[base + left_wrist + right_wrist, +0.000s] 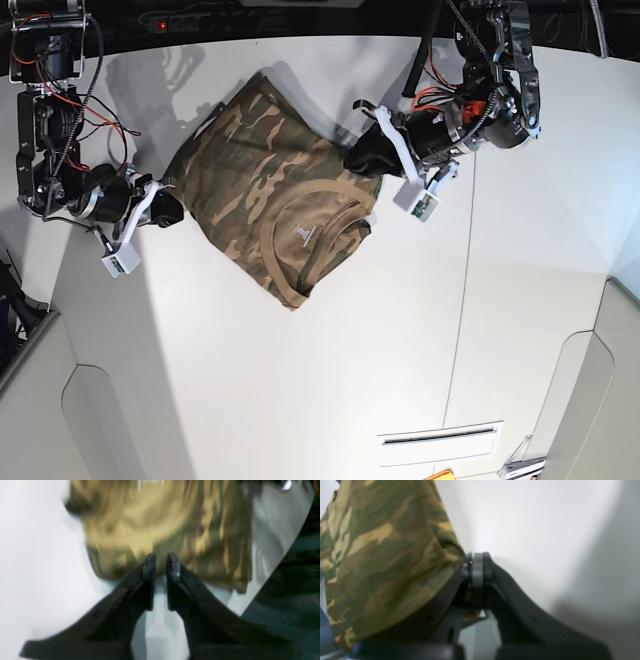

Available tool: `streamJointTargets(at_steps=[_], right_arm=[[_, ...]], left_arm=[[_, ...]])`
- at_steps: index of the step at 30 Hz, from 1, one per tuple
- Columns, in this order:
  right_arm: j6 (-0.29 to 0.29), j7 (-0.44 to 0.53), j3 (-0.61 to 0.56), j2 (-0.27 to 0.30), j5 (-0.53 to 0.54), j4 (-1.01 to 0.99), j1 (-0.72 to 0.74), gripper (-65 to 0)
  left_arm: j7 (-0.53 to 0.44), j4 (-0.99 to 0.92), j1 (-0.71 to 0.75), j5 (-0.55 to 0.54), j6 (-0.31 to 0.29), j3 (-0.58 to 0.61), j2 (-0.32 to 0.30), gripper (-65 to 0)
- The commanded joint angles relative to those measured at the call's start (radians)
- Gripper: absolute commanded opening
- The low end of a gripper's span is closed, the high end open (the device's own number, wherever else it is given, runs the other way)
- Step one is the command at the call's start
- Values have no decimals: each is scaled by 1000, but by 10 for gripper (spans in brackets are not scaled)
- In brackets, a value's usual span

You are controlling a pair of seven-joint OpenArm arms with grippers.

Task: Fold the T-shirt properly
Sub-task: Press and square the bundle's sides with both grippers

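Camouflage T-shirt [262, 190] lying partly folded on the white tabletop [330, 380], toward the far side and left of centre in the base view. Ribbed round collar [312, 238] facing up on the near-right part of the cloth, with a small white neck print [303, 233] inside it. Upper layer of cloth doubled over, bunched near the collar.

Left pincer [161, 563], on the right of the base view, at the far-right edge of the shirt. Jaws drawn close with a narrow gap between them; tips at the cloth edge in the blurred left wrist view; whether fabric is actually pinched cannot be told. Black fingers [149, 567] angled over the white surface, camouflage fabric just beyond them.

Right pincer [477, 566], on the left of the base view, at the left edge of the shirt. Jaws clenched together; a fold of camouflage fabric draped against and over the left finger in the right wrist view, apparently grasped at the shirt's edge. Grey pad [477, 570] visible between the black fingers.

Red and black wiring [60, 80] on the arm at far left. Narrow slot [440, 437] in the tabletop at the near right, well apart from the shirt.
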Motion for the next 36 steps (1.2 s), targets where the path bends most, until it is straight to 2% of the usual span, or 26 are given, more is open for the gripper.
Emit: streamJointTargets(at_steps=[1, 6, 14, 23, 27, 30, 32, 36], right_arm=[[5, 14, 6, 7, 32, 18, 15, -650], [14, -13, 6, 5, 106, 18, -29, -650], [20, -19, 6, 5, 142, 42, -136, -650], [20, -29, 6, 5, 147, 262, -286, -650], [19, -29, 6, 6, 95, 328, -306, -650], [19, -30, 7, 11, 66, 352, -306, -650], [19, -39, 11, 14, 42, 360, -306, -650], [19, -93, 53, 14, 38, 385, -308, -650]], left_arm=[[-39, 6, 0, -21, -11, 1, -1, -566], [-74, -100, -18, -19, -19, 2, -2, -566], [-104, -270, -181, -10, -19, 2, 2, -566], [-130, -454, -344, 25, -18, 39, 6, -566], [-130, -459, -376, 26, -11, 55, 6, -566], [-85, -437, -379, -17, -18, 55, 3, -566], [-49, -392, -362, -44, -19, 51, 3, -566], [-43, -229, -270, -52, -19, 27, 3, -566]])
